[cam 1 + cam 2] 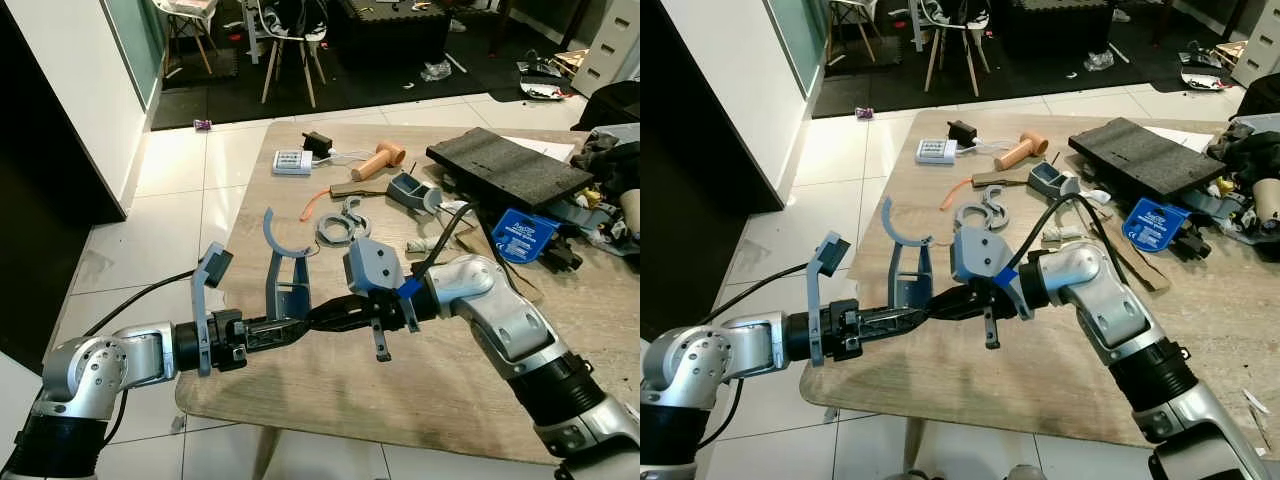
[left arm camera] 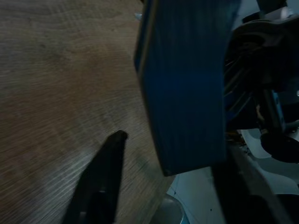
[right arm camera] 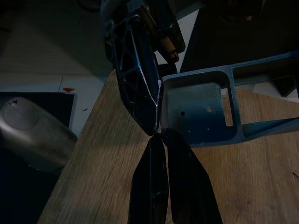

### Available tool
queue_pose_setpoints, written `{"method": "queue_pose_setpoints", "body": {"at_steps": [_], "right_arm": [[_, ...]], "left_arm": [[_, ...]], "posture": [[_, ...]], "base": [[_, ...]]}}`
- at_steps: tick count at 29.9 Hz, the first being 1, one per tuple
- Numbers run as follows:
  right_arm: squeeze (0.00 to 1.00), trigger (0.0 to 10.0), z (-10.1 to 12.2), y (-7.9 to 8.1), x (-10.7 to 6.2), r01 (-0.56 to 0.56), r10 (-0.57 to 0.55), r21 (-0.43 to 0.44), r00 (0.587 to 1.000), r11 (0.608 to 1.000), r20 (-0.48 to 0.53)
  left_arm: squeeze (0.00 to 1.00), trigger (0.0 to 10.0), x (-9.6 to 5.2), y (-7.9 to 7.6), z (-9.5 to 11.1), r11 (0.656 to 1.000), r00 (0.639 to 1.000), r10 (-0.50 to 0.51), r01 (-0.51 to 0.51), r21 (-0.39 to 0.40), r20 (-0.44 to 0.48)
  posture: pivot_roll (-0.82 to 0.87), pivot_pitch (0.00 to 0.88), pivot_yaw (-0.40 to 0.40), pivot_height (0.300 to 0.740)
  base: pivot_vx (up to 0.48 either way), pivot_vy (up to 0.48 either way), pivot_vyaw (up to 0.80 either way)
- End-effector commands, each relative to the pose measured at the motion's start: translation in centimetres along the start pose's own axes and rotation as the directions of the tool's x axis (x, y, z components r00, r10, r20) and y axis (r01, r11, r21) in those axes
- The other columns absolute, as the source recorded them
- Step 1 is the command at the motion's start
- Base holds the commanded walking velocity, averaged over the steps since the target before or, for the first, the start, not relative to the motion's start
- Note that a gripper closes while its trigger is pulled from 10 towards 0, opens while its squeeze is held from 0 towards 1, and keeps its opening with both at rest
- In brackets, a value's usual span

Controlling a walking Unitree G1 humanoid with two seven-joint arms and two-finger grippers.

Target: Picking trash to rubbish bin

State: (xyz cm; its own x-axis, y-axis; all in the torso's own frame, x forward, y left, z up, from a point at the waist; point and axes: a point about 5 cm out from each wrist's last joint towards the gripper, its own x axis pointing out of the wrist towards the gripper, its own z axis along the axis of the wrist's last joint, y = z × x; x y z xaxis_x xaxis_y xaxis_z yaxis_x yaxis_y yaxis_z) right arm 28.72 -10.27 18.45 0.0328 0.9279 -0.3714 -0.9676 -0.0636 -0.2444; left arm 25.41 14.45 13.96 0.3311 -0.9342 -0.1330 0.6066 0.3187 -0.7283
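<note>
Grey plastic bracket (image 1: 285,283) is held up off the table by our left gripper, and we've got both grippers meeting right beside it. Our left gripper (image 1: 296,328) reaches in from the left w/ its fingers spread either side of the bracket's base, holding it up. Our right gripper (image 3: 161,140) comes from the other side, fingers pinched together w/ nothing between them, tips touching the left one's. No bin in sight, so carrying comes later.
</note>
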Motion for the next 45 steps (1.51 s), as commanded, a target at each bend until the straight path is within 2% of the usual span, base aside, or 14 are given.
{"method": "queue_pose_setpoints", "body": {"at_steps": [1,20,21,24,25,33,35,38,39,40,42,43,44,45], "right_arm": [[0.0,10.0,1.4,0.5,0.4,-0.048,0.051,-0.038,0.997,0.998,0.065],[0.0,10.0,2.7,0.6,0.3,-0.052,0.054,-0.014,0.981,0.999,0.184],[0.87,10.0,2.9,0.3,0.1,-0.038,0.036,0.004,0.977,0.999,0.211],[0.87,10.0,3.2,0.1,-0.1,-0.028,0.021,0.027,0.97,0.999,0.241],[1.0,10.0,3.5,-0.1,-0.3,-0.018,0.007,0.038,0.962,0.999,0.274],[1.0,10.0,4.7,0.0,-2.2,-0.042,-0.003,0.092,0.895,0.995,0.445],[1.0,10.0,5.4,-0.4,-3.3,-0.018,-0.04,0.104,0.847,0.994,0.531],[1.0,10.0,6.8,-1.4,-5.6,0.019,-0.122,0.153,0.703,0.988,0.7],[1.0,10.0,7.0,-2.3,-7.0,0.078,-0.2,0.196,0.627,0.978,0.753],[1.0,10.0,7.0,-2.3,-7.0,0.078,-0.2,0.196,0.627,0.978,0.753],[1.0,10.0,6.8,-3.6,-9.3,0.177,-0.339,0.29,0.484,0.941,0.806],[1.0,10.0,5.9,-4.9,-11.3,0.248,-0.489,0.426,0.326,0.87,0.809],[1.0,10.0,5.9,-4.9,-11.3,0.248,-0.489,0.426,0.326,0.87,0.809],[1.0,10.0,5.2,-5.5,-11.8,0.263,-0.565,0.504,0.268,0.822,0.781]], "left_arm": [[0.0,0.0,0.0,0.4,0.1,0.999,0.999,0.034,-0.034,-0.014,0.01],[0.0,0.0,0.5,0.7,-0.2,0.999,0.999,0.051,-0.051,-0.013,0.017],[0.0,0.0,0.5,0.7,-0.2,0.999,0.998,0.052,-0.052,-0.012,0.018],[0.0,0.0,0.5,0.7,-0.2,0.999,0.998,0.053,-0.053,-0.012,0.019],[0.0,0.0,0.5,0.7,-0.2,0.999,0.998,0.054,-0.053,-0.011,0.02],[0.0,0.0,0.4,0.7,-0.1,0.998,0.998,0.056,-0.056,-0.004,0.028],[0.0,0.0,0.4,0.7,-0.1,0.998,0.998,0.057,-0.057,-0.001,0.031],[0.0,0.0,0.3,0.7,0.1,0.998,0.997,0.061,-0.062,0.013,0.043],[0.0,0.0,0.1,0.7,0.5,0.997,0.996,0.063,-0.066,0.038,0.069],[0.0,0.0,0.1,0.7,0.5,0.997,0.996,0.063,-0.066,0.038,0.069],[0.0,0.0,-0.4,0.3,1.6,0.991,0.987,0.059,-0.076,0.113,0.148],[0.0,0.0,-1.3,-0.7,3.4,0.984,0.964,0.001,-0.048,0.17,0.267],[0.0,0.0,-1.3,-0.7,3.4,0.984,0.964,0.001,-0.048,0.17,0.267],[0.0,0.0,-1.7,-1.5,4.2,0.98,0.949,-0.041,-0.024,0.198,0.314]], "posture": [[-0.07,0.079,0.038,0.74],[-0.07,0.08,0.037,0.74],[-0.07,0.078,0.036,0.74],[-0.07,0.078,0.036,0.74],[-0.07,0.078,0.036,0.74],[-0.07,0.072,0.033,0.74],[-0.07,0.072,0.033,0.74],[-0.07,0.071,0.033,0.74],[-0.07,0.072,0.035,0.74],[-0.07,0.072,0.035,0.74],[-0.07,0.076,0.036,0.74],[-0.07,0.079,0.039,0.74],[-0.07,0.079,0.039,0.74],[-0.07,0.084,0.042,0.74]], "base": [[0.0,0.0,0.0],[0.0,0.0,0.0],[0.0,0.0,0.0],[0.0,0.0,0.0],[0.0,0.0,0.0],[0.0,0.0,0.0],[0.0,0.0,0.0],[0.0,0.0,0.0],[0.0,0.0,0.0],[0.0,0.0,0.0],[0.0,0.0,0.0],[0.0,0.0,0.0],[0.0,0.0,0.0],[0.0,0.0,0.0]]}}
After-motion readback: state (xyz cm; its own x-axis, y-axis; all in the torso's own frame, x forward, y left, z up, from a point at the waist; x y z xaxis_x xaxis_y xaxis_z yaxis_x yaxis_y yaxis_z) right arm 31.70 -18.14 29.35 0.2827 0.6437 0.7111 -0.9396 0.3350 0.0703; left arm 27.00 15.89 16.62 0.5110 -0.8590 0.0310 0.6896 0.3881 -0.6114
